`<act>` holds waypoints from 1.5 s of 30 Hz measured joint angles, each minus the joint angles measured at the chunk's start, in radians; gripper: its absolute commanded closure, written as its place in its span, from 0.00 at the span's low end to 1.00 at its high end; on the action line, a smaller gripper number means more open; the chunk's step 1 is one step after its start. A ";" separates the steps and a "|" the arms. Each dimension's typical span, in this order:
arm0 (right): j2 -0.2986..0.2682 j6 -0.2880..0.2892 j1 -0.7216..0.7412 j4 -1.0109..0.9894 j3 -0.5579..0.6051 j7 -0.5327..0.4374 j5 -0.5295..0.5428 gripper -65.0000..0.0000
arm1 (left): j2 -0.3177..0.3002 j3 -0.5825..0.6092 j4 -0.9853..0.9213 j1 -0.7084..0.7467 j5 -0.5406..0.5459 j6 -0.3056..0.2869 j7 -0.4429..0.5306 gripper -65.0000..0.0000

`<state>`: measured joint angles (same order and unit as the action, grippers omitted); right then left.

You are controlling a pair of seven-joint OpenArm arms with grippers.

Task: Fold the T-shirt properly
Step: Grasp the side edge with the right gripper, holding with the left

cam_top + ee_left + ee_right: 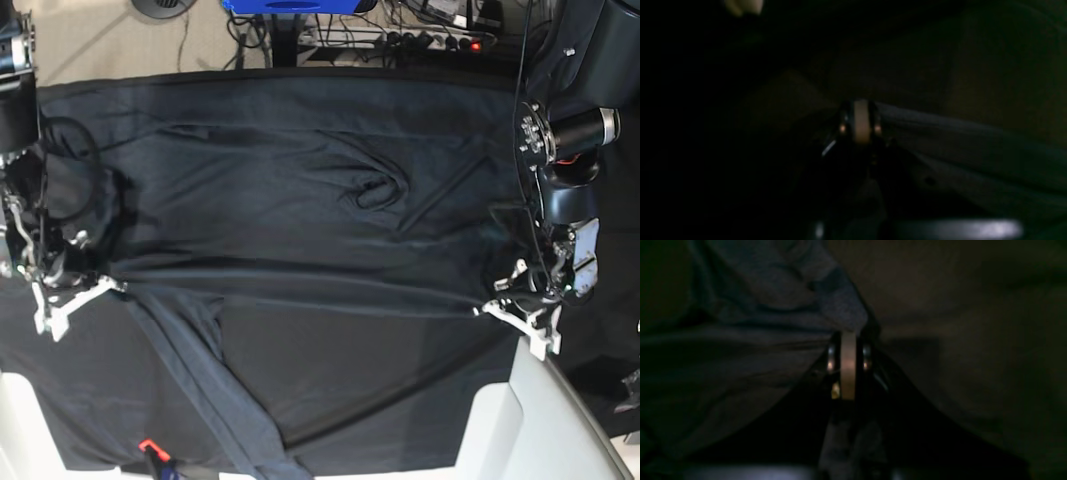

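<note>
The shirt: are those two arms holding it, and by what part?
Yes. Both pinch the T-shirt at opposite side edges: right fingers, left fingers.

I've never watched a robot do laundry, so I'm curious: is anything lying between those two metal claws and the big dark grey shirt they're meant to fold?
Nothing visible does. The left gripper and right gripper are each shut on an edge of the dark charcoal-grey knit T-shirt, which stretches between them over the black table cloth.

Both wrist views very dark, blurred and grainy; base view evenly lit, sharp, with soft shadows.
</note>
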<state>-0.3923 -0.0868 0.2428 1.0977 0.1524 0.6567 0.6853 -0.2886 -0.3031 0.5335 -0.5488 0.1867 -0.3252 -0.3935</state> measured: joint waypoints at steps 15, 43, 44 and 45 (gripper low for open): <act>0.026 0.070 0.091 0.000 0.003 0.003 -0.255 1.00 | 0.000 0.000 0.033 -0.013 0.004 -0.007 -0.004 1.00; 0.079 0.230 0.189 -0.365 0.003 -0.250 -0.456 1.00 | 0.004 0.004 0.145 0.009 0.004 -0.011 -0.119 1.00; 0.086 0.230 0.189 -0.365 0.003 -0.250 -0.458 0.99 | 0.003 0.004 0.145 0.014 0.004 -0.011 -0.119 1.00; 0.089 0.230 0.189 -0.365 0.003 -0.249 -0.457 0.97 | 0.003 0.003 0.145 0.019 0.003 -0.011 -0.120 1.00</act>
<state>-0.3031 0.1432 0.4316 0.7330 0.1555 0.4076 0.2279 -0.2852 -0.2996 0.6785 -0.5301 0.1898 -0.3363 -0.5133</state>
